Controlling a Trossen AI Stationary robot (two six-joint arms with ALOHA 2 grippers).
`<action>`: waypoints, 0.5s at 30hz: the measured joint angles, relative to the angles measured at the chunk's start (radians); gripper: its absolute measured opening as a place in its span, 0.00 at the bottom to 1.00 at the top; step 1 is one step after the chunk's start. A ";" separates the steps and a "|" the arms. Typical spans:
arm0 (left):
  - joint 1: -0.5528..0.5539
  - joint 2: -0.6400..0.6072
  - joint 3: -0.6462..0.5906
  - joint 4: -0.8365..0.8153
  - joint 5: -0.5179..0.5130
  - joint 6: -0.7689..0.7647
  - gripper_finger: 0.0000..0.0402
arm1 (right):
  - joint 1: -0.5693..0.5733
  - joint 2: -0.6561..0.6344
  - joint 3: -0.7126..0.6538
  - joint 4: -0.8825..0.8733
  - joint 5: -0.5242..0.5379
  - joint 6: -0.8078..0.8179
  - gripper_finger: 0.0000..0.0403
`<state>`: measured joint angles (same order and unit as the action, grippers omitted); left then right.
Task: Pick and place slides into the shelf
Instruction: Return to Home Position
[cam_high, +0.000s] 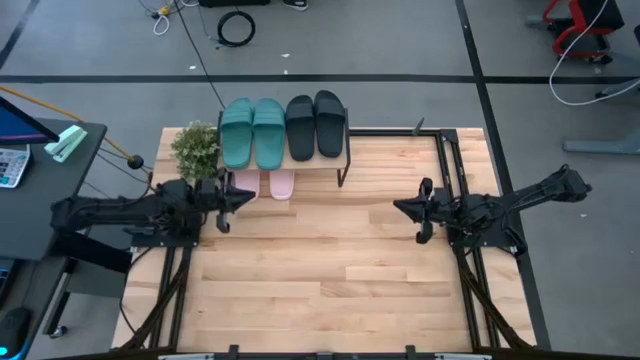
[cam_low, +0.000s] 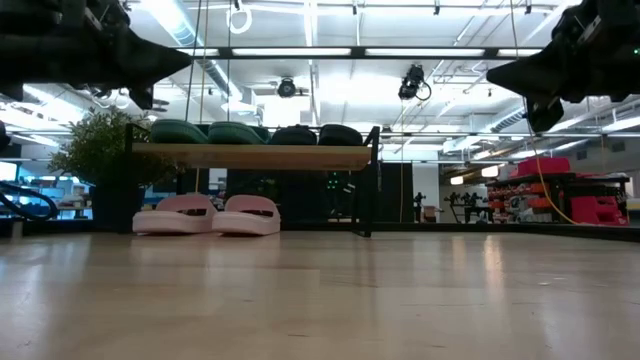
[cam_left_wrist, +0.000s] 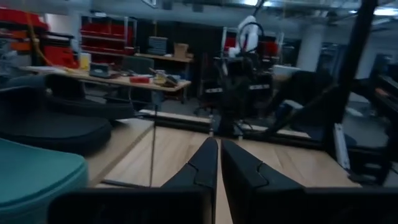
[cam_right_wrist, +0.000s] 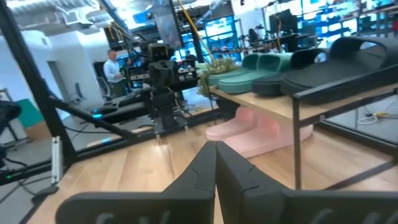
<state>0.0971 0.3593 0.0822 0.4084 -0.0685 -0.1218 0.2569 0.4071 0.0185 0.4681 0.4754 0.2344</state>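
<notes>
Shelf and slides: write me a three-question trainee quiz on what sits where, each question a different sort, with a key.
1. How many slides rest on top of the shelf?
2. Which pair lies on the table under the shelf? A teal, B black, C pink slides.
3. True or false: the right jaws grip a slide.
Key: 1 four; 2 C; 3 false, the right jaws are shut on nothing, away from the shelf.

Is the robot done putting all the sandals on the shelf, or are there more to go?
Looks nearly finished. Done: the teal slides and black slides sit on top of the shelf, and the pink slides lie under it. In hand: nothing; the left arm and right arm hang above the table, jaws shut. Left: no loose slides show, so probably only parking the arms.
</notes>
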 joint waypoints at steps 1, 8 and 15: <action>0.006 -0.011 0.000 -0.013 0.021 0.001 0.06 | 0.000 -0.006 0.000 -0.003 -0.010 0.000 0.02; 0.039 -0.118 0.000 -0.142 0.051 -0.003 0.08 | 0.000 -0.070 0.000 -0.075 -0.018 -0.001 0.02; 0.047 -0.253 0.001 -0.258 0.052 -0.006 0.09 | 0.000 -0.170 0.000 -0.211 0.019 0.035 0.02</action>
<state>0.1440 0.1061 0.0829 0.1501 -0.0166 -0.1277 0.2569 0.2376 0.0185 0.2570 0.4949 0.2691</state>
